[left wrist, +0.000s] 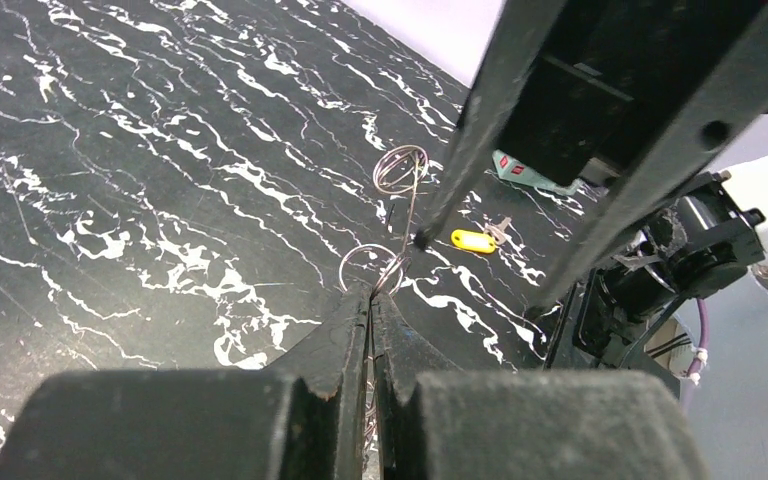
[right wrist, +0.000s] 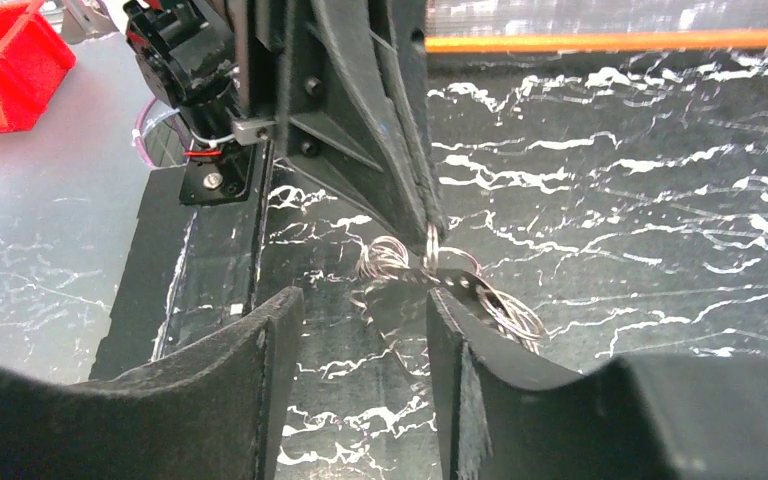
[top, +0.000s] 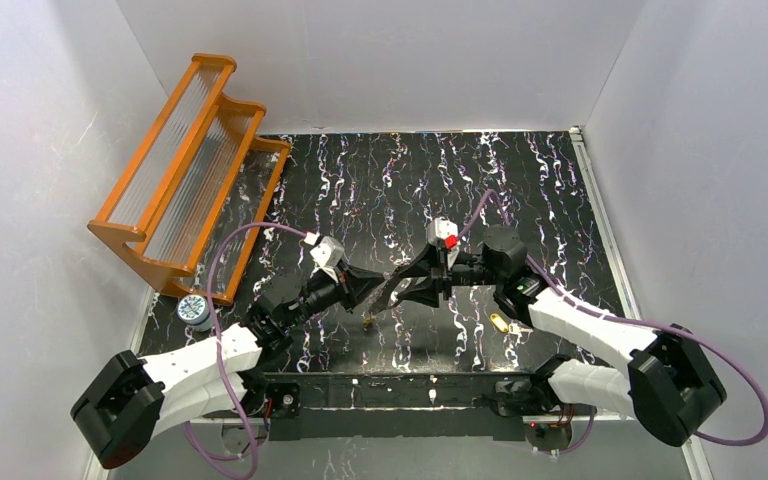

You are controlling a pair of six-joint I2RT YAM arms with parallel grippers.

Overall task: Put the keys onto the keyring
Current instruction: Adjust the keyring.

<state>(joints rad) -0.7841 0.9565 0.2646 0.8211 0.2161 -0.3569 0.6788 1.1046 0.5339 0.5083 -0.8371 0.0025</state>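
Observation:
The keyring (left wrist: 400, 170) is a bundle of thin silvery wire loops held above the black marbled table. My left gripper (left wrist: 372, 290) is shut on one loop (left wrist: 368, 266). In the top view it (top: 388, 290) meets my right gripper (top: 412, 288) mid-table. My right gripper (right wrist: 365, 300) is open, with its right finger against the loops (right wrist: 510, 312). One yellow-headed key (left wrist: 473, 240) lies flat on the table by the right arm, also seen from above (top: 500, 322). A small brownish thing (top: 368, 322) sits below the grippers; I cannot tell if it is the second key.
An orange rack (top: 185, 170) with ribbed clear panels stands at the back left. A small round white and blue object (top: 195, 310) lies by the left arm. White walls close in the table. A red bin (right wrist: 5, 60) sits off the table's near side.

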